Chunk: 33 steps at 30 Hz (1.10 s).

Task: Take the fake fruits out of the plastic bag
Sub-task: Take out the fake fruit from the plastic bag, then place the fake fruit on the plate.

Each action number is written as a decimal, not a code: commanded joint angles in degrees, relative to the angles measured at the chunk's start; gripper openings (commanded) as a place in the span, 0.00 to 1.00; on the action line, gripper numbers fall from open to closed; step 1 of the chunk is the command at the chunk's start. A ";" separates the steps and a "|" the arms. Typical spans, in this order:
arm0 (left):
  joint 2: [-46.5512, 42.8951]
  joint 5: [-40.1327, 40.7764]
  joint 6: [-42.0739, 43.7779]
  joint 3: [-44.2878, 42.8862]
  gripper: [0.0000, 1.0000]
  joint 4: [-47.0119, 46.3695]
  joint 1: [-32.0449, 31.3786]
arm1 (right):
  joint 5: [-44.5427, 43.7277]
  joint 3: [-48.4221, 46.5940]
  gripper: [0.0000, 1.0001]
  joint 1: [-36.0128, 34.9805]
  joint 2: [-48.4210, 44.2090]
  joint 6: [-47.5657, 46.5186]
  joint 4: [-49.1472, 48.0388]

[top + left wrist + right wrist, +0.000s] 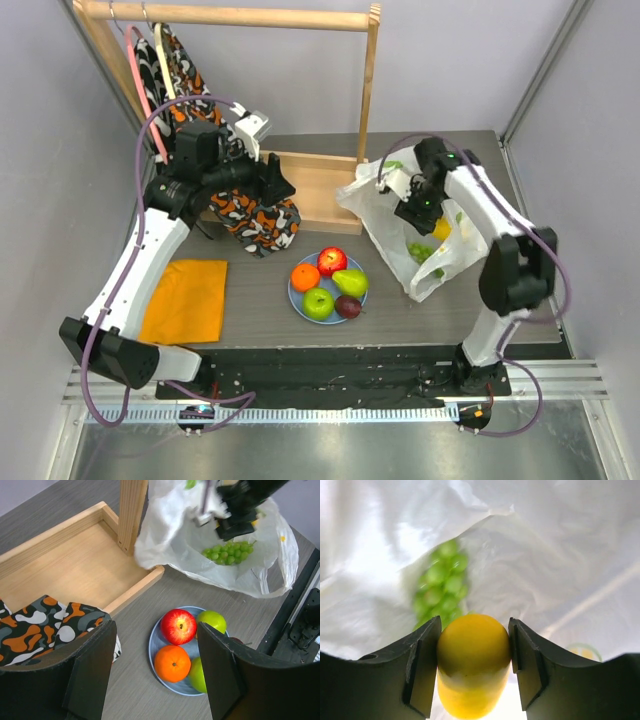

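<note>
mango (472, 655) in right jaws | grapes (440, 587) in bag (545, 555) | plate (152, 645): five fruits (178, 626)

Grey table (255, 305): plastic bag (385, 230), plate (296, 303), orange cloth (187, 300), rack (315, 195)

The plastic bag (380, 225) is thin, white and crinkly. The yellow mango (472, 655) is smooth and shiny. The wooden tray (315, 190) looks pale and bare. The orange cloth (185, 300) looks soft and matt.
</note>
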State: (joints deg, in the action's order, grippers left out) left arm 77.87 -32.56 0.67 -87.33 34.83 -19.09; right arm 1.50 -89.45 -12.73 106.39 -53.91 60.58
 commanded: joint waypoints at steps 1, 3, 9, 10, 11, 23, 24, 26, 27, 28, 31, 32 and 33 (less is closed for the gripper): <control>-1.58 -0.05 1.18 -0.65 0.70 -0.90 0.11 | 12.81 2.34 0.48 -0.19 -15.49 2.23 11.56; -1.14 -0.31 0.83 -1.87 0.70 -1.08 0.11 | 15.55 6.02 0.48 -0.63 -20.41 1.62 13.59; -0.79 -0.05 0.12 -2.41 0.70 -1.52 0.11 | 18.98 14.99 0.48 -8.96 -31.13 -0.58 19.49; -0.96 0.04 0.30 -2.15 0.70 -1.69 0.11 | 18.63 16.22 0.48 -11.07 -31.94 0.29 18.80; -0.96 0.12 0.30 -1.97 0.70 -1.69 0.11 | 18.28 18.59 0.48 -16.31 -32.38 1.08 18.18; -2.01 1.71 1.27 -1.18 0.71 -0.90 0.46 | 24.69 3.43 0.50 -29.80 -18.25 15.91 8.60; -2.19 1.79 1.44 -0.92 0.71 -0.99 0.63 | 25.30 2.10 0.50 -30.42 -16.49 17.25 6.85; -2.63 1.97 1.53 -0.39 0.71 -0.90 1.07 | 26.88 -1.86 0.50 -30.86 -11.84 19.88 5.78; -2.89 1.88 1.53 -0.21 0.71 -0.82 1.51 | 27.50 -3.35 0.50 -31.12 -10.25 20.16 5.61; -3.16 1.88 1.53 -0.12 0.71 -0.82 1.69 | 27.85 -5.97 0.51 -31.82 -8.84 20.77 5.34; -3.77 1.88 1.62 0.32 0.71 -0.64 2.39 | 27.77 -10.37 0.52 -33.05 -3.48 22.35 4.55; -3.95 1.80 1.71 0.40 0.71 -0.64 2.48 | 27.16 -11.26 0.52 -33.32 -1.38 22.79 4.38; -4.04 1.88 1.71 0.41 0.71 -0.64 2.65 | 26.72 -12.14 0.52 -33.67 -0.14 23.58 3.77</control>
State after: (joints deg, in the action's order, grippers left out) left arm 76.01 -30.83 1.69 -87.05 35.00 -17.34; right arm 26.83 -96.44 -44.80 102.69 -34.65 66.96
